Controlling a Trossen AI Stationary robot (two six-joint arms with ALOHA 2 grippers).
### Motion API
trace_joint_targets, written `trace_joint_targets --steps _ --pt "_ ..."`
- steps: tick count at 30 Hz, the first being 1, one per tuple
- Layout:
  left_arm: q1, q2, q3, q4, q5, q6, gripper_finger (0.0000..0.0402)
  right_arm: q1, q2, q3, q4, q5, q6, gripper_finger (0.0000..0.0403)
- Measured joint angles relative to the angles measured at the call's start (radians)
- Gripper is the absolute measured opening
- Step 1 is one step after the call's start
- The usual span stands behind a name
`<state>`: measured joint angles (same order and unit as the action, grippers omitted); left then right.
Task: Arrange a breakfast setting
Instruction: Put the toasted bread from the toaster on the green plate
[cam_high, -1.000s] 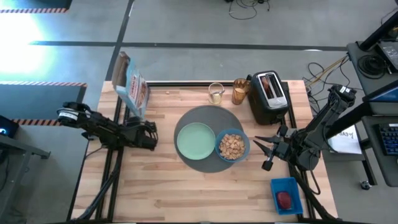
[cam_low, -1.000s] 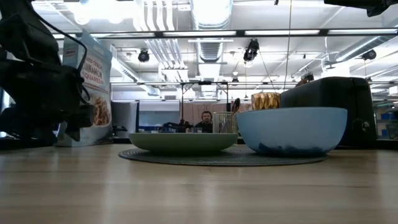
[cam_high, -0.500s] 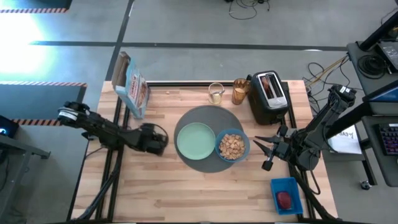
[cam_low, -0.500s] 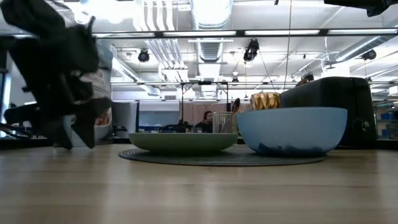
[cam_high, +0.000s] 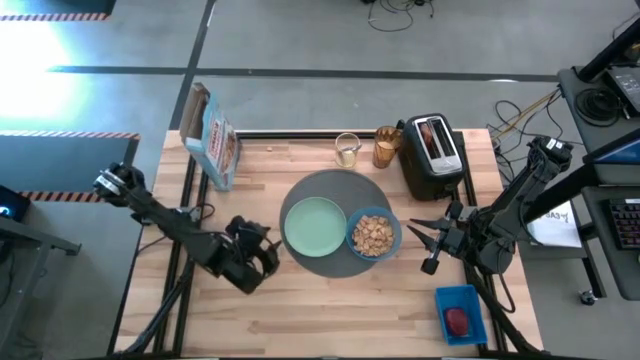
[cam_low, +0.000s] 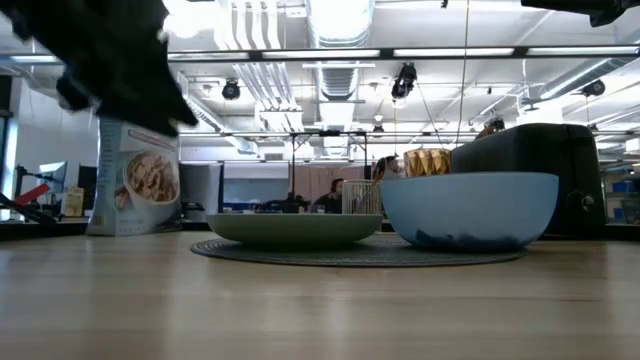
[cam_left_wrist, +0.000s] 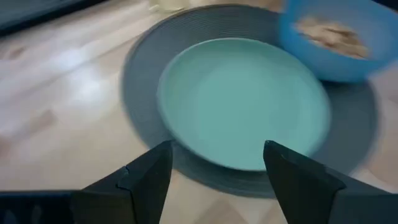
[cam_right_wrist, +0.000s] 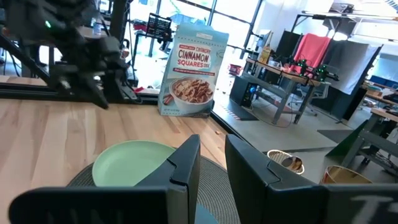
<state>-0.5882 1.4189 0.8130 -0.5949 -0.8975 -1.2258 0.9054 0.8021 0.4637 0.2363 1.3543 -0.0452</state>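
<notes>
The left gripper (cam_high: 262, 254) hangs with fingers apart and empty just beside the round dark-grey mat (cam_high: 334, 181), facing the pale green plate (cam_left_wrist: 242, 99) on it. The blue bowl (cam_high: 374, 235) of cereal squares (cam_high: 373, 234) sits on the mat too, touching the plate. The right gripper (cam_high: 431, 240) waits near the bowl — fingers nearly together, empty — above the wooden surface (cam_high: 330, 305).

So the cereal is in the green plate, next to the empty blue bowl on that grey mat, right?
Not quite. The high view shows the cereal squares in the blue bowl; the green plate beside it is empty. Both sit on the grey mat.
</notes>
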Motion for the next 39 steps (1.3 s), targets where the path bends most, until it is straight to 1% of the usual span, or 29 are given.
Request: trace_joint_targets --steps 9,13,18,25,28,32,37,39 --pt "-0.018 -0.001 0.222 0.001 -0.001 0.369 0.0236 0.0 0.0 0.0 0.0 0.0 0.0 0.0068" --pt "-0.018 -0.001 0.284 -0.001 -0.001 0.477 0.0236 0.0 0.0 0.0 0.0 0.0 0.0 0.0068" --pt "-0.018 -0.001 0.309 0.002 -0.006 0.488 0.0236 0.0 0.0 0.0 0.0 0.0 0.0 0.0068" --pt "-0.018 -0.001 0.296 0.01 -0.004 0.417 0.0236 -0.001 0.0 0.0 0.0 0.0 -0.021 0.0068" --pt "-0.018 -0.001 0.296 0.021 0.016 0.403 0.0236 0.0 0.0 0.0 0.0 0.0 -0.036 0.0068" --pt "-0.019 -0.001 0.296 0.029 0.027 0.406 0.0236 0.0 0.0 0.0 0.007 -0.001 0.025 0.0068" --pt "-0.019 -0.001 0.295 0.029 0.052 0.463 0.0236 0.0 0.0 0.001 0.047 0.0 0.136 0.0068" --pt "-0.02 -0.001 0.295 0.029 0.052 0.479 0.0236 0.0 -0.001 0.012 0.045 0.009 0.141 0.0068"
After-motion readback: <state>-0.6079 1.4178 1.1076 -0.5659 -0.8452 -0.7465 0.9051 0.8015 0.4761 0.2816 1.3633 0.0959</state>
